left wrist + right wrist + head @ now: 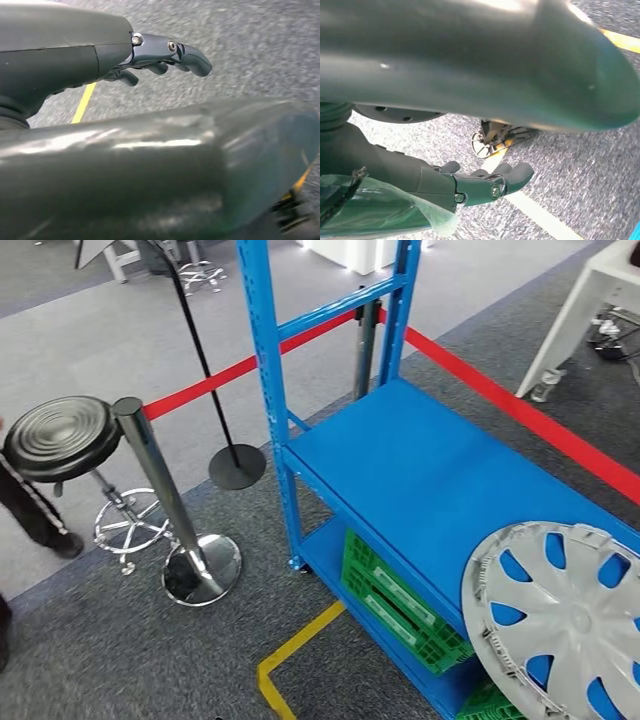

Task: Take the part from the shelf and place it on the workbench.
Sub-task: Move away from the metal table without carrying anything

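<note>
Overhanging the blue shelf's point(392, 470) front edge, the part point(562, 620); both hands point(166, 55) point(486, 185) empty, fingers loosely extended

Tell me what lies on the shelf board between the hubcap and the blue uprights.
Nothing: in the head view the blue shelf board is bare between the hubcap and the uprights.

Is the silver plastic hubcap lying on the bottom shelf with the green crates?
No, the silver plastic hubcap lies on the blue upper shelf.
</note>
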Robot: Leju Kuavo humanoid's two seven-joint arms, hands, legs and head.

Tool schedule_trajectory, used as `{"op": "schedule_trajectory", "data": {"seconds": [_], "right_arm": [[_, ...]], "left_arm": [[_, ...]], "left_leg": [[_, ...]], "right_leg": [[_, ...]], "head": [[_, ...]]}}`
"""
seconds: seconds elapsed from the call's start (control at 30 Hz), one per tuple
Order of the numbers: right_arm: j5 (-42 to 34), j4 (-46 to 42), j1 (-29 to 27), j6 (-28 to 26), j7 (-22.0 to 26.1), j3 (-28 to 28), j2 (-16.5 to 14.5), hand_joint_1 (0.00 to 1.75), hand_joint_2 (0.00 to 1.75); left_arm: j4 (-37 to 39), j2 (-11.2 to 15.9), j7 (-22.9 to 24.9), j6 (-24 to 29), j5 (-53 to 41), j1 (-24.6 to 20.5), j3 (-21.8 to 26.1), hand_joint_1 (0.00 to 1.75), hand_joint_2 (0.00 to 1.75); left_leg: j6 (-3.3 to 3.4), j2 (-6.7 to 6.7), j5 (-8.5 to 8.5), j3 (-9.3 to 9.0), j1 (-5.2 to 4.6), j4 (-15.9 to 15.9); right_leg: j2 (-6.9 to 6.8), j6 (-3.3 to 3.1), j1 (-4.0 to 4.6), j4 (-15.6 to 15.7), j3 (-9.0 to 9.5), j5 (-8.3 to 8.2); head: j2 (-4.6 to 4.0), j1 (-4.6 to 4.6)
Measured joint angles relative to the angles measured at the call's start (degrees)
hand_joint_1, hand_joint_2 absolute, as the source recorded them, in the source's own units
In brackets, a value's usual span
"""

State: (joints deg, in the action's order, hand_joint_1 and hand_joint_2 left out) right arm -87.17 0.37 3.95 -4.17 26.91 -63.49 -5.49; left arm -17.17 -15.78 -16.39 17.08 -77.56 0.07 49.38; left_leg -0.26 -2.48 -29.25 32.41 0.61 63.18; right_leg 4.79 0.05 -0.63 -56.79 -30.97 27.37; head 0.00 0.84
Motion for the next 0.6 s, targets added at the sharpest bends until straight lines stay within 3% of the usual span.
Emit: {"op": "schedule_trajectory", "data": {"seconds": [0.07,0.1,0.17,0.23,0.3,0.37,0.4,0.43,0.5,0.57,0.6], "right_arm": [[0.0,0.0,0.2,0.0,-0.1,0.0,0.0,0.0,0.0],[0.0,0.0,0.2,0.0,-0.2,0.0,0.0,0.0,0.0],[0.0,0.0,-0.1,-0.2,-0.3,0.0,0.0,0.0,0.0],[0.0,0.0,-0.1,-0.4,-0.4,0.0,0.0,0.0,0.0],[0.0,0.0,0.1,-0.4,-0.5,0.0,0.0,0.0,0.0],[0.0,0.0,0.2,-0.4,-0.5,0.0,0.0,0.0,0.0],[0.0,0.0,0.1,-0.4,-0.5,0.0,0.0,0.0,0.0],[0.0,0.0,0.0,-0.3,-0.5,0.0,0.0,0.0,0.0],[0.0,0.0,0.0,-0.3,-0.5,0.0,0.1,0.0,0.0],[0.0,0.0,0.2,-0.2,-0.5,0.0,0.1,0.0,0.0],[0.0,0.0,0.3,-0.1,-0.5,0.0,0.1,0.0,0.0]], "left_arm": [[0.0,0.0,-0.1,-0.1,-0.2,0.0,0.1,0.0,0.0],[-0.1,-0.1,-0.1,-0.1,-0.3,0.0,0.1,0.0,0.0],[-0.1,-0.1,-0.1,-0.2,-0.5,0.0,0.2,0.0,0.0],[-0.2,-0.2,-0.2,-0.2,-0.5,-0.1,0.3,0.0,0.0],[-0.2,-0.2,-0.3,-0.3,-0.5,0.0,0.4,0.0,0.0],[-0.2,-0.2,-0.5,-0.5,-0.5,0.0,0.5,0.0,0.0],[-0.2,-0.2,-0.6,-0.5,-0.5,0.0,0.5,0.0,0.0],[-0.2,-0.2,-0.7,-0.5,-0.5,0.0,0.5,0.0,0.0],[-0.2,-0.2,-1.0,-0.6,-0.5,-0.1,0.5,0.0,0.0],[-0.2,-0.2,-1.1,-0.6,-0.5,-0.1,0.5,0.0,0.0],[-0.2,-0.2,-1.2,-0.6,-0.5,-0.1,0.5,0.0,0.0]], "left_leg": [[0.16,-2.49,1.25,-1.74,0.29,-4.6],[0.32,-2.82,1.01,-1.78,0.25,-4.9],[0.91,-1.57,1.17,-1.77,0.17,-5.3],[1.7,0.08,1.43,-1.83,0.16,-5.7],[2.18,1.97,1.43,-1.75,-0.09,-5.8],[2.31,3.84,1.36,-1.68,-0.35,-5.8],[2.33,4.64,1.32,-1.69,-0.43,-5.8],[2.33,5.34,1.28,-1.75,-0.49,-5.8],[2.12,6.55,1.1,-2.01,-0.67,-5.8],[1.68,7.59,0.91,-2.17,-0.95,-5.6],[1.45,8.06,0.89,-2.22,-1.07,-5.6]], "right_leg": [[1.34,0.68,-0.01,-0.3,-0.65,-0.17],[1.95,1.09,-0.1,-0.3,-1.02,-0.35],[2.31,1.83,-0.35,-0.3,-1.85,-0.49],[-0.49,2.22,-0.23,-3.1,-3.57,1.24],[-3.68,2.32,-0.06,-10.2,-6.99,4.94],[-4.39,2.39,-0.06,-16.5,-9.82,7.16],[-4.53,2.38,-0.05,-16.8,-9.74,6.73],[-4.8,2.29,-0.04,-14.7,-8.41,5.32],[-6.8,1.88,0.21,-6.3,-3.55,2.03],[-8.42,1.17,0.58,-0.9,-0.45,0.79],[-8.45,0.85,0.76,-0.4,-0.23,0.94]], "head": [[0.0,0.02],[0.0,0.02],[0.0,0.03],[0.0,0.34],[0.0,0.69],[0.0,0.73],[0.0,0.75],[0.0,0.75],[0.0,0.76],[0.0,0.75],[0.0,0.74]]}}
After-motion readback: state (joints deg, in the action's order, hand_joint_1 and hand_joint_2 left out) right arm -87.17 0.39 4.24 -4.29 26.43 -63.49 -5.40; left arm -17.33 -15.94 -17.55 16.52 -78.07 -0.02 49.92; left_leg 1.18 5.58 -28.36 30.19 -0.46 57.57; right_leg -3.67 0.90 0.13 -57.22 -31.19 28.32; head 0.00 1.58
